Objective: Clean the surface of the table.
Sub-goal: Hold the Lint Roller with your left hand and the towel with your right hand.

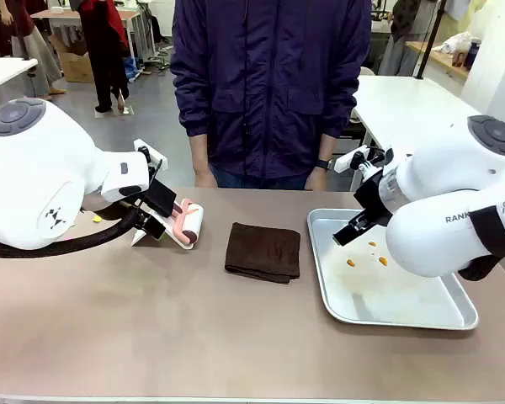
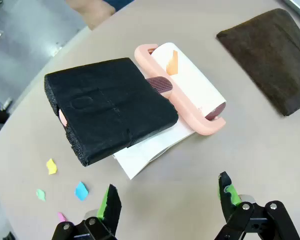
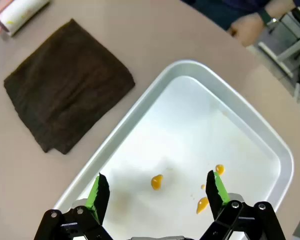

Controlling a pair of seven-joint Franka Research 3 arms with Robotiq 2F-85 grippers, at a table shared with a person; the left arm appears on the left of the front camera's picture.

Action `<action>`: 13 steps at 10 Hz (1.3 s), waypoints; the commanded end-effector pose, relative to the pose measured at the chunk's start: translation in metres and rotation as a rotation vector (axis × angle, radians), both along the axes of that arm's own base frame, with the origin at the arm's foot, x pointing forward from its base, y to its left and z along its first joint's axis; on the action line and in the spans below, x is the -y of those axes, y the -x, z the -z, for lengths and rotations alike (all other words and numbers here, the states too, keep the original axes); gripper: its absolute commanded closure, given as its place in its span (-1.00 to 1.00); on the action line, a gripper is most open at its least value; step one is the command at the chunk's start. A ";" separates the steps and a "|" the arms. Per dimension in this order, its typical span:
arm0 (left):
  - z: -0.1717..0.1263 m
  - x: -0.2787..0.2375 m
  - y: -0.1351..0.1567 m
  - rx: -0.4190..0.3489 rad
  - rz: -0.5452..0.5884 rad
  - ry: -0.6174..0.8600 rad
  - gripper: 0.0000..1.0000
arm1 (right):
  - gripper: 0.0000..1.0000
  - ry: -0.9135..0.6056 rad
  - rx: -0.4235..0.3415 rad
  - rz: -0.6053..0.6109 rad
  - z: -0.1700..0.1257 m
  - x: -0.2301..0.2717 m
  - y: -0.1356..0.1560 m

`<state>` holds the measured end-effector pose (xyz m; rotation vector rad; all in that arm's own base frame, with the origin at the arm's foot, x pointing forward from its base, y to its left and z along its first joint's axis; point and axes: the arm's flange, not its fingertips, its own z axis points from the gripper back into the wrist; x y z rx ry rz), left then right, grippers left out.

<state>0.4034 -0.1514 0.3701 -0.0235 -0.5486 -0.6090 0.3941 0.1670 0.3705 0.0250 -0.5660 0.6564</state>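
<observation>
Left hand [image 2: 167, 192] hovers released, fingers spread, over the desk [image 1: 194, 337] that spans the foreground. Just ahead are one black foam block [image 2: 110, 107] and one pink lint roller [image 2: 190, 90], with four paper scraps [image 2: 81, 190] beside. Right hand [image 3: 155, 187] — also spread, empty — hangs above one metal tray [image 1: 454, 318] holding three orange blobs [image 3: 156, 181]. One brown cloth [image 1: 263, 251] lies between.

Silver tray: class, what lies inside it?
A few small orange drops lie on the tray floor. In the front view, the right arm covers part of its right side.
</observation>
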 end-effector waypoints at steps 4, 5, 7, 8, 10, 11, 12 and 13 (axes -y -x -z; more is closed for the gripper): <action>0.000 0.000 0.000 0.000 0.000 0.000 -1.00 | -1.00 0.000 0.000 0.000 0.000 0.000 0.000; 0.000 0.000 0.000 0.000 0.000 0.000 -1.00 | -1.00 0.000 0.000 0.000 0.000 0.000 0.000; 0.000 0.000 0.000 0.000 0.000 0.000 -1.00 | -1.00 0.000 0.000 0.000 0.000 0.000 0.000; 0.000 0.000 0.000 0.000 0.000 0.000 -1.00 | -1.00 0.000 0.000 0.000 0.000 0.000 0.000; 0.000 0.000 0.000 0.000 0.000 0.000 -1.00 | -1.00 0.000 0.000 0.000 0.000 0.000 0.000; 0.000 0.000 0.000 0.000 0.000 0.000 -1.00 | -1.00 0.000 0.000 0.000 0.000 0.000 0.000; 0.000 0.000 0.000 0.000 0.000 0.000 -1.00 | -1.00 0.000 0.000 0.000 0.000 0.000 0.000; 0.000 0.000 0.000 0.000 0.000 0.000 -1.00 | -1.00 0.000 0.000 0.000 0.000 0.000 0.000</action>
